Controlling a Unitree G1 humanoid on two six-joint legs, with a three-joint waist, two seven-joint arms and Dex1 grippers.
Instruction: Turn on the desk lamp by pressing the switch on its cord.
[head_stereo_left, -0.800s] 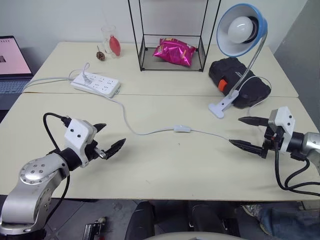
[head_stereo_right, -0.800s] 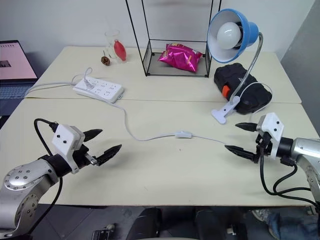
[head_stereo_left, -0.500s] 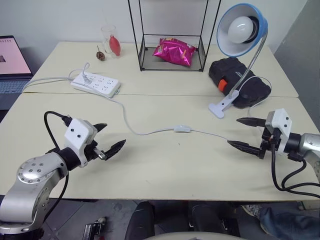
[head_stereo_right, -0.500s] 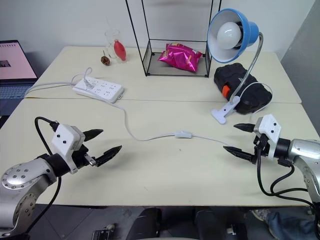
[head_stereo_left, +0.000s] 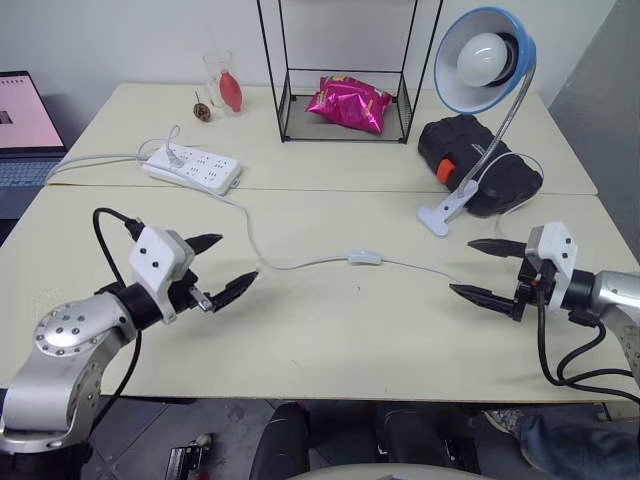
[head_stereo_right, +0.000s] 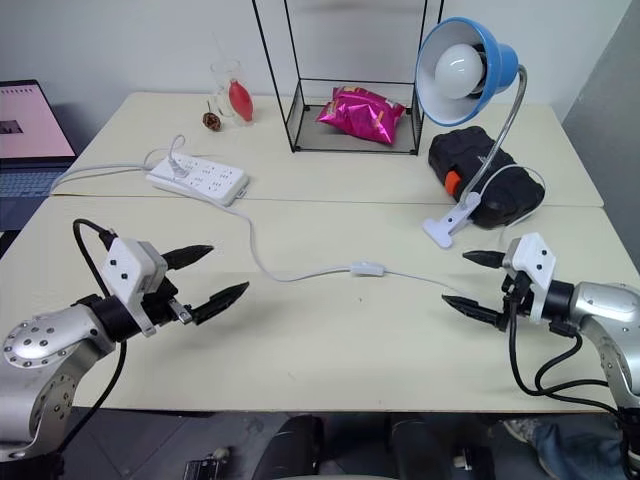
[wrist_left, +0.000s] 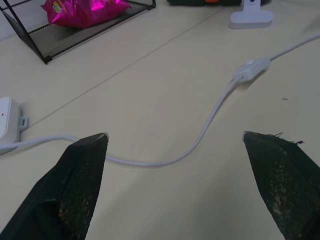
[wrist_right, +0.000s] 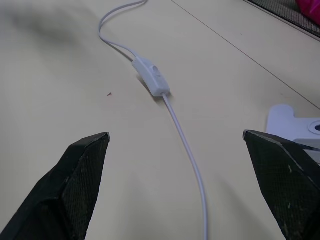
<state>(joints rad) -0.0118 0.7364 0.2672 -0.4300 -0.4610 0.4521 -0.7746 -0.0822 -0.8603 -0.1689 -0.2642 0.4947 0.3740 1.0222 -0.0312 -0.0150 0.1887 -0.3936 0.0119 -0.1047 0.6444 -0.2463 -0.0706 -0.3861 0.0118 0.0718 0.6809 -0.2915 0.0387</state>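
Note:
The blue desk lamp (head_stereo_left: 484, 60) stands at the back right on its white clip base (head_stereo_left: 441, 212), its bulb unlit. Its thin white cord (head_stereo_left: 300, 264) lies slack across the table, and the small white switch (head_stereo_left: 364, 258) sits on it near the middle. My left gripper (head_stereo_left: 222, 268) hovers open at the front left, close to the cord's bend. To the right of the switch my right gripper (head_stereo_left: 482, 268) is open, with the cord (wrist_right: 187, 150) running between its fingers' line of sight. The switch (wrist_left: 252, 67) also lies ahead of the left fingers (wrist_left: 82, 180).
A white power strip (head_stereo_left: 190, 167) lies at the back left. Behind stand a black wire frame (head_stereo_left: 345, 70) holding a pink bag (head_stereo_left: 348, 103), a glass (head_stereo_left: 222, 80), and a black case (head_stereo_left: 478, 163) beside the lamp base. A laptop (head_stereo_left: 22, 130) is at the far left.
My left gripper has lifted slightly and shifted towards the cord. The right gripper has edged a little to the left, towards the switch. Both stay open.

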